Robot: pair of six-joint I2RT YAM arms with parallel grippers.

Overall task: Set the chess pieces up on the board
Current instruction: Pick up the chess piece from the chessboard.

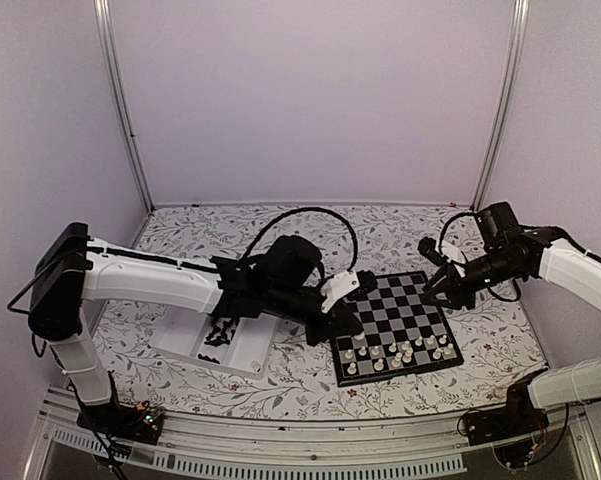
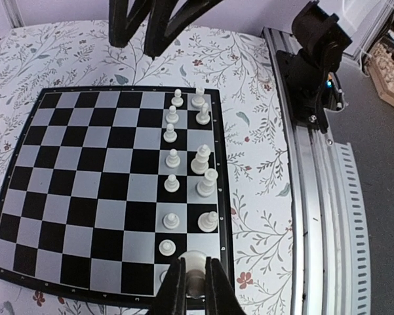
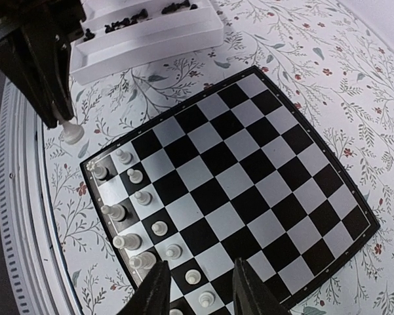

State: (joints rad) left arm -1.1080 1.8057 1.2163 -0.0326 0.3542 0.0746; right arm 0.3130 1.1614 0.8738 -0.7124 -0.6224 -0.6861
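The board [image 1: 400,305] lies right of centre; it also shows in the left wrist view [image 2: 85,170] and the right wrist view [image 3: 249,164]. Several white chess pieces [image 1: 395,352] stand in two rows along its near edge [image 2: 203,161] [image 3: 118,213]. My left gripper [image 1: 346,324] is shut on a white piece [image 2: 195,272] and holds it over the board's near-left corner squares [image 3: 71,133]. My right gripper [image 1: 442,290] hangs open and empty above the board's right side [image 3: 200,295]. Black pieces [image 1: 218,332] lie in the tray.
A white plastic tray [image 1: 245,352] sits left of the board on the flowered cloth, also in the right wrist view [image 3: 157,39]. The right arm's base [image 2: 315,59] and a metal rail [image 2: 315,216] run along the near table edge.
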